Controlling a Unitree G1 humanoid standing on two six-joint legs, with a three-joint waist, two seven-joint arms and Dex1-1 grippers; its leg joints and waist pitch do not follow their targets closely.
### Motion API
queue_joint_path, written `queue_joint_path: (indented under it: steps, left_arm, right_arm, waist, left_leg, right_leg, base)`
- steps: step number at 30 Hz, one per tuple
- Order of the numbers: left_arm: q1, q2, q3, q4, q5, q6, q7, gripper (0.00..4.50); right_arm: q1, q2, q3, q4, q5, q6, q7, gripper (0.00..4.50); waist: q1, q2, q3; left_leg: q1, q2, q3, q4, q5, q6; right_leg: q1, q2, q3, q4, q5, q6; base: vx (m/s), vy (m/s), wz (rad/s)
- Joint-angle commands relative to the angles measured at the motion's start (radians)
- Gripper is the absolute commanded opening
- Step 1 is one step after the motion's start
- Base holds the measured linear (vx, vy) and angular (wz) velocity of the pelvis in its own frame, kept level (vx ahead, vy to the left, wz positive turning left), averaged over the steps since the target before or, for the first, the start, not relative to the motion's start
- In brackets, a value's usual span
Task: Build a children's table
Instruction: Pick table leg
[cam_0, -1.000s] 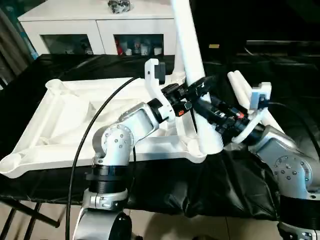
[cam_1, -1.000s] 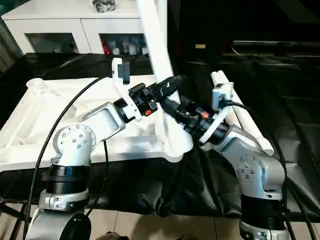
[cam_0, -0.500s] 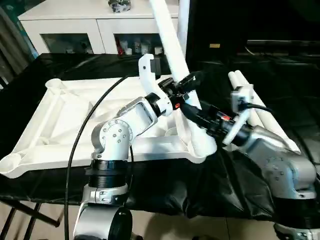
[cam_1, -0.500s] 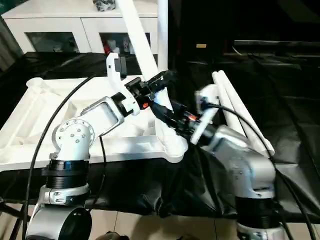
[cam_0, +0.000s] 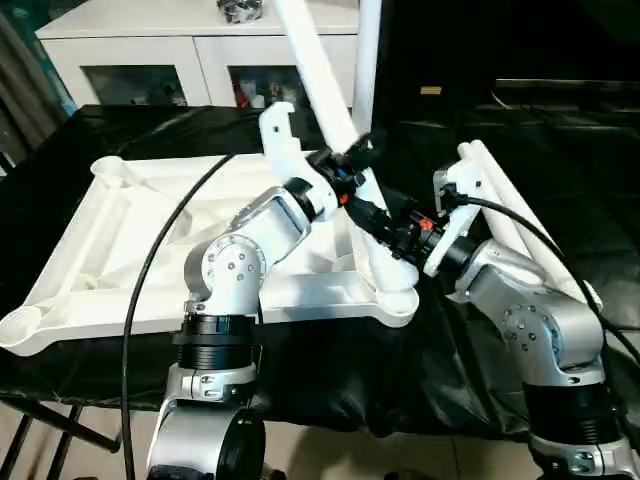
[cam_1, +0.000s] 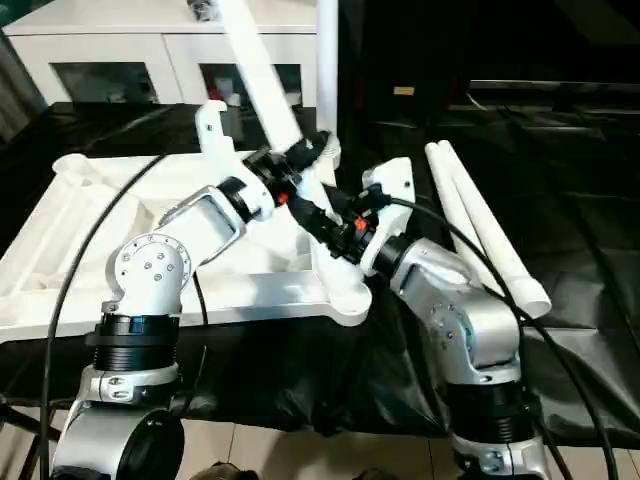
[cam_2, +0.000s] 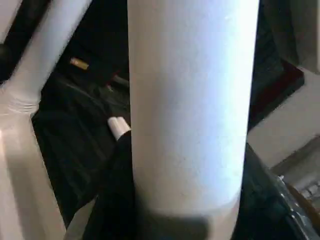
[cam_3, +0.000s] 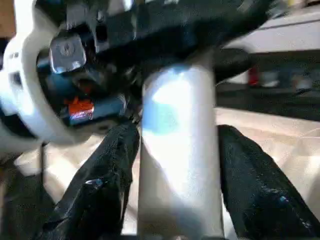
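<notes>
Black-draped bench (cam_0: 560, 150) underneath everything. Upside-down tabletop (cam_0: 130, 240) lying on it, ribbed underside up, round sockets at the corners. Behind, a white cabinet (cam_0: 150, 50). One tapered leg (cam_0: 335, 130) leaning steeply, foot set at the tabletop's near right corner socket (cam_0: 395, 300), upper end tilted toward the robot's left and away. Another leg (cam_0: 367, 45) upright at the far right corner. Two spare legs (cam_1: 485, 230) lying side by side on the cloth, right of the tabletop. Left pincer (cam_0: 355, 160) clenched round the leaning leg higher up. Right pincer (cam_3: 172, 170) lower on the same leg, black fingers (cam_3: 107, 175) straddling it; whether pressing or just clear, cannot tell.
</notes>
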Motion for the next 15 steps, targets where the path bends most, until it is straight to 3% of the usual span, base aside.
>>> queue_joint_path:
  steps: [1, 3, 5, 10, 13, 15]
  left_arm:
    - [-0.015, 0.023, -0.029, -0.011, -0.013, 0.021, -0.075, 1.88]
    - [0.0, 0.081, -0.068, -0.036, -0.037, 0.051, -0.199, 1.88]
    - [0.003, 0.095, -0.075, -0.043, -0.045, 0.057, -0.233, 1.88]
    - [0.012, 0.151, -0.109, -0.067, -0.078, 0.051, -0.405, 1.88]
    - [0.029, 0.205, -0.156, -0.084, -0.076, 0.006, -0.59, 1.88]
    - [0.033, 0.215, -0.162, -0.088, -0.091, 0.018, -0.624, 1.88]
  right_arm:
    - [-0.016, -0.029, 0.004, 0.008, 0.033, 0.031, 0.063, 2.97]
    - [-0.013, -0.102, 0.021, 0.016, 0.043, 0.051, 0.157, 3.31]
    - [-0.013, -0.126, 0.029, 0.018, 0.043, 0.053, 0.187, 3.37]
    - [-0.001, -0.205, 0.041, -0.014, 0.121, 0.111, 0.333, 3.39]
    - [-0.002, -0.255, 0.05, -0.022, 0.17, 0.143, 0.426, 3.39]
    - [0.002, -0.271, 0.062, -0.024, 0.162, 0.135, 0.451, 3.39]
  waist:
    - [0.006, -0.021, -0.072]
    - [0.006, -0.021, -0.072]
    - [0.007, -0.022, -0.072]
    - [0.008, -0.026, -0.072]
    - [0.009, -0.022, -0.071]
    - [0.008, -0.023, -0.07]
  left_leg:
    - [0.014, 0.036, -0.022, -0.062, -0.126, 0.073]
    - [0.011, 0.037, -0.022, -0.062, -0.117, 0.077]
    - [0.012, 0.038, -0.022, -0.06, -0.105, 0.081]
    - [0.01, 0.038, -0.021, -0.058, -0.104, 0.101]
    - [0.015, 0.04, -0.023, -0.059, -0.116, 0.099]
    - [0.016, 0.042, -0.021, -0.06, -0.122, 0.086]
  right_leg:
    - [0.057, -0.042, 0.034, -0.077, -0.279, -0.146]
    - [0.06, -0.044, 0.034, -0.073, -0.265, -0.152]
    - [0.06, -0.045, 0.035, -0.069, -0.251, -0.168]
    - [0.063, -0.047, 0.034, -0.07, -0.253, -0.189]
    - [0.062, -0.047, 0.034, -0.072, -0.285, -0.184]
    - [0.061, -0.047, 0.036, -0.07, -0.28, -0.188]
  base:
    - [0.0, 0.0, 0.0]
    - [0.0, 0.0, 0.0]
    - [0.0, 0.0, 0.0]
    - [0.0, 0.0, 0.0]
    - [0.0, 0.0, 0.0]
    - [0.0, 0.0, 0.0]
